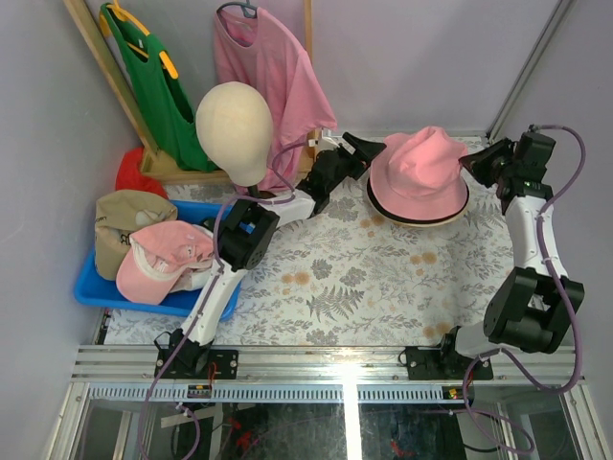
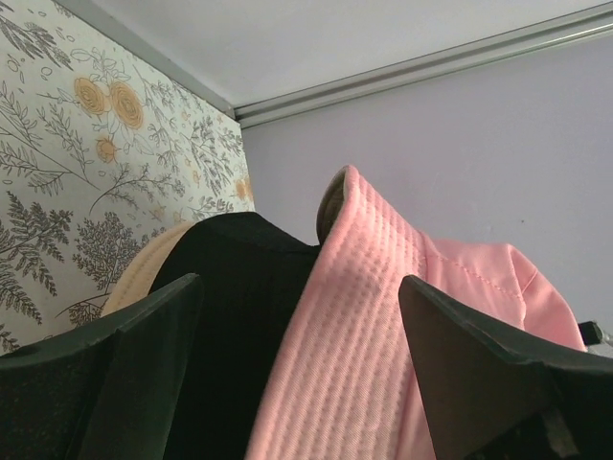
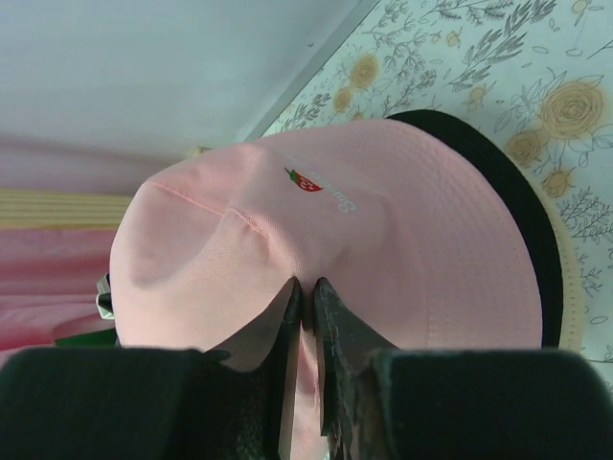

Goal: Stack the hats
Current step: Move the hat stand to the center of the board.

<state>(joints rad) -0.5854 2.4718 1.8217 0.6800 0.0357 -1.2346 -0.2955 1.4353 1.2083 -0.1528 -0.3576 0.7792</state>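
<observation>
**hatstacker:** Quick check, where's your pink bucket hat (image 1: 421, 171) sitting?

**benchrat:** Far side of the table (image 1: 335, 278), a bit right of the middle. It's on top of a dark hat (image 1: 383, 213), and you can see a tan edge poking out under that one on the near side. There's a little strawberry logo on the crown in your right wrist view.

**hatstacker:** And the right gripper (image 1: 471, 165)?

**benchrat:** It's at the hat's right side. Your fingers are almost together, pinching a fold of the pink fabric low on the crown. So that one has hold of the hat.

**hatstacker:** Left one?

**benchrat:** Your left gripper (image 1: 375, 153) is over at the hat's left edge with the jaws spread wide. In the left wrist view the pink brim stands up between the two fingers, with the dark hat beside it. Nothing is clamped, and I can't tell if either finger touches the brim.

**hatstacker:** The other hats?

**benchrat:** The tan cap (image 1: 129, 216) and pink cap (image 1: 168, 254) are both in the blue bin (image 1: 91, 283) at the left edge, pink one nearer and overlapping the tan one. Well apart from your grippers. The mannequin head (image 1: 235, 120) is just behind the bin.
</observation>
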